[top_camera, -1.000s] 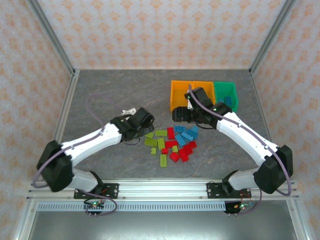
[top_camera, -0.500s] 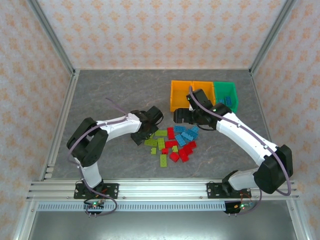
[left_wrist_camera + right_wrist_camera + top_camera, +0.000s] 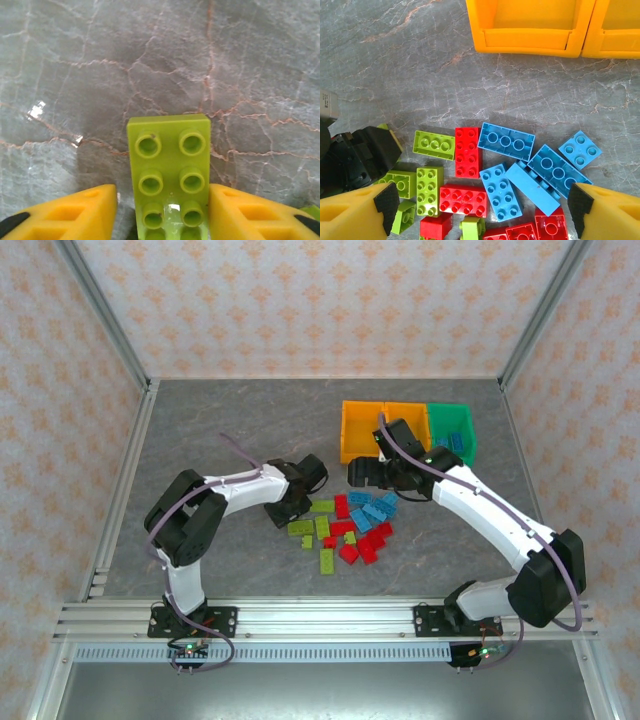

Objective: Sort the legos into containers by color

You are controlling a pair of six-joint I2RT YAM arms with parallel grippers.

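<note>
this is looking like a robotics lab test cell rather than a home. patterned panels [image 3: 320,310] are walling in a grey stone-look table [image 3: 230,420] at nine, twelve and three o'clock, bare aluminium posts [image 3: 106,315] are framing the corners, and a left arm [image 3: 240,488] and a right arm [image 3: 490,512], cables [image 3: 232,449] trailing, are sitting bolted to a slotted metal rail [image 3: 320,616] running along six o'clock.

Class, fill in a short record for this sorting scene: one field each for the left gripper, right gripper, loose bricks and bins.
left gripper: fingers flank a lime green brick on the table; grip uncertain
right gripper: open, above the loose bricks
loose bricks: blue, red and lime, mixed
bins: two orange bins, one green bin, side by side
</note>
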